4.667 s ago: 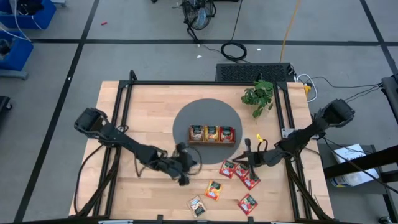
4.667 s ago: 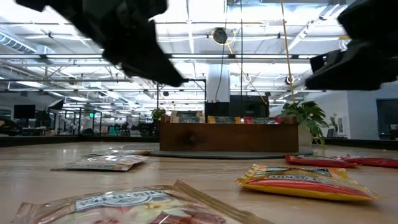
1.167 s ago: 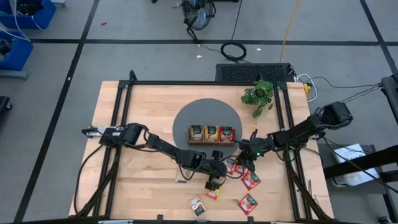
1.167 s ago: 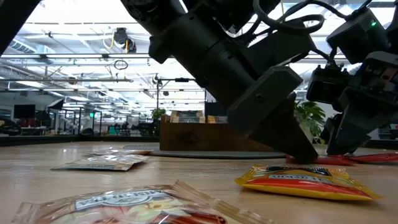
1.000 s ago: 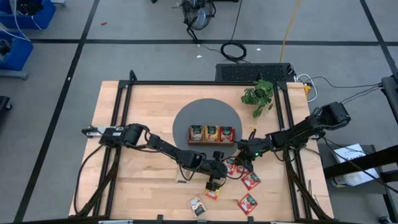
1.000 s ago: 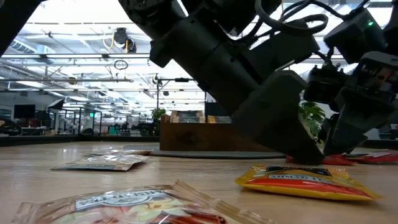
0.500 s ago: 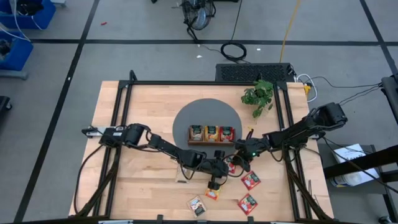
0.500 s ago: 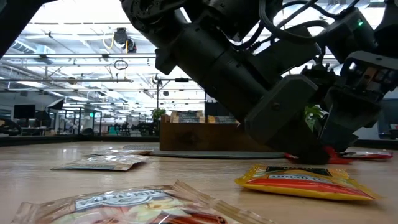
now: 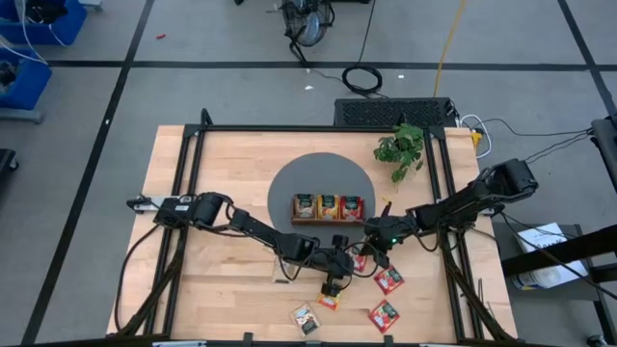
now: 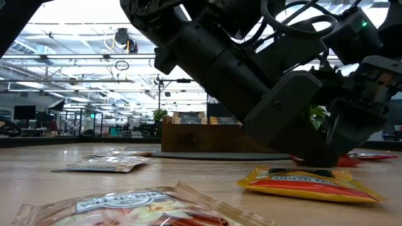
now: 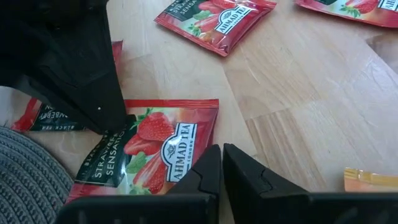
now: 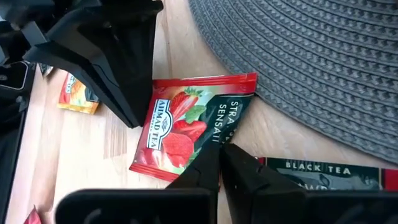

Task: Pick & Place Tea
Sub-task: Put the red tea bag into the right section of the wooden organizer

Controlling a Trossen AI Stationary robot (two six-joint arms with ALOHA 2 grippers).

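Tea packets lie scattered over the front half of the wooden surface (image 9: 222, 193), and going from left to right I see a pale packet (image 9: 306, 317) near the front edge, an orange packet (image 9: 330, 300) just beyond it, then two red packets (image 9: 388, 280) (image 9: 384, 313) farther right. The left tool (image 9: 335, 273) reaches in low from the left, its fingers together or nearly so, tips at one edge of a red strawberry packet (image 11: 149, 152) lying flat beside the round grey mat (image 9: 323, 193); whether they pinch it I cannot tell. On that mat stands the wooden tray (image 9: 329, 219), with a beige packet, an orange one and a red one upright in its three compartments. The right tool (image 9: 374, 249) comes in from the right, fingers drawn together at the opposite edge of the same strawberry packet; a black-tea packet (image 12: 323, 171) lies just beside it. A leafy plant (image 9: 402, 146) sits at the far right.
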